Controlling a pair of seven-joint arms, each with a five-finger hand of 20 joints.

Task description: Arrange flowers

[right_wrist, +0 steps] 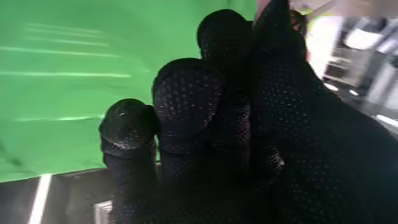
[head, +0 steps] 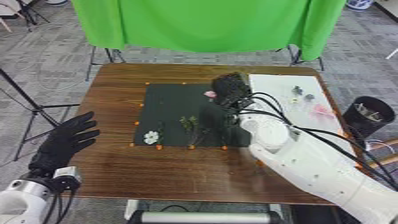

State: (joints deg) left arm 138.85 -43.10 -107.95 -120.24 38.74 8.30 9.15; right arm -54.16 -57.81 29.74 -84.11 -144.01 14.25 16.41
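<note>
Right hand [head: 233, 89] narrow, thumb against finger, apparently pinching the pink flower [head: 210, 94] above the dark mat [head: 169, 100]. Likely light, soft, easily bruised; best held by the stem. White flower [head: 151, 137] and green sprigs [head: 188, 123], possible snags. Left hand [head: 67, 138] spread at the worktop's [head: 115, 172] left edge.

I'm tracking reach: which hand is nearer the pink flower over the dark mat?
Right. The right hand is just beside the pink flower, over the dark mat; the left hand is farther off, at the left edge of the table.
</note>
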